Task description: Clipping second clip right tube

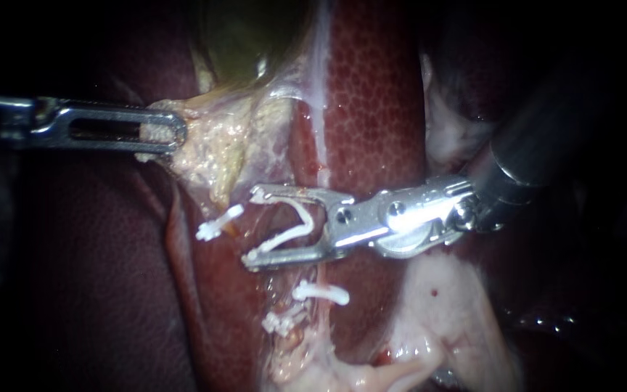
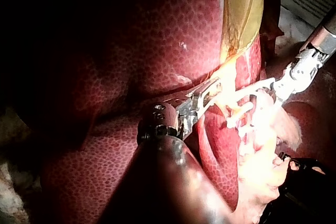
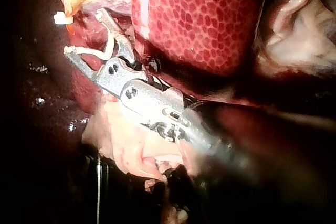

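Field: mottled dark red liver (image 1: 371,94) behind everything, with the greenish gallbladder (image 1: 252,36) well beyond the upper jaw of the right instrument.

Right instrument (image 1: 253,226): shaft entered from the right. Jaws stood wide apart, each bearing one leg of an open clip (image 1: 295,226), white and V-shaped, its apex back toward the hinge. The clip was thus held from both sides and not yet closed. The right wrist view showed the same (image 3: 86,32). Reddish tissue lay in the gap between the jaws. Could not tell whether the clip legs touched it, nor trace a tube outline there.

Tube (image 1: 321,274): a thin pale strand emerged from under the lower jaw near the hinge and ran away from it. A closed clip (image 1: 321,292) sat across it, just outside that jaw. A further white clip (image 1: 281,323) lay beyond that one. A third closed clip (image 1: 219,223) sat just ahead of the jaw tips, level with the gap and not touching them.

Left instrument (image 1: 175,134): shaft entered from the left, well apart from the right instrument on its upper-jaw side. Slotted jaws were clamped on pale fatty tissue (image 1: 212,138) beneath the gallbladder.
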Controlling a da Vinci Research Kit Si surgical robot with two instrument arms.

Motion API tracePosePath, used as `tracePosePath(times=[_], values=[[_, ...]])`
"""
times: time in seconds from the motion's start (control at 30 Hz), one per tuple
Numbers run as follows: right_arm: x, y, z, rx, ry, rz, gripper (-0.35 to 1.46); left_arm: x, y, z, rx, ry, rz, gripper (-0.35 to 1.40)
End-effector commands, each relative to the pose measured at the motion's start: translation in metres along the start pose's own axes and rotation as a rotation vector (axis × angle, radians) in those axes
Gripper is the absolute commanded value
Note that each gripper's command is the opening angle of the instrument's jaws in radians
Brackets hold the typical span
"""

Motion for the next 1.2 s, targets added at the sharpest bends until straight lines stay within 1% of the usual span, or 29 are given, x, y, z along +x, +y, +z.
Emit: tracePosePath(times=[0.03, 0.47, 0.77, 1.0, 1.2], values=[[0.0, 0.0, 0.0, 0.0, 0.0, -0.001, 0.58, 0.0, 0.0, 0.0, 0.0, 0.0, 0.0, -0.35], [0.0001, -0.0002, -0.0002, 0.002, 0.001, 0.022, 0.58, 0.0, 0.0, 0.0, 0.0, 0.0, 0.0, -0.35], [0.0001, -0.001, -0.0015, 0.012, 0.002, 0.026, 0.58, 0.0, 0.0, -0.0001, 0.0, 0.0, 0.0, -0.35], [0.0001, -0.002, -0.0032, 0.025, 0.004, 0.046, 0.58, 0.0, 0.0, -0.0001, 0.001, 0.0, 0.0, -0.35], [-0.0001, -0.0028, -0.0056, 0.039, 0.006, 0.108, 0.58, 0.0, 0.0001, -0.0001, 0.001, 0.0, 0.001, -0.35]])
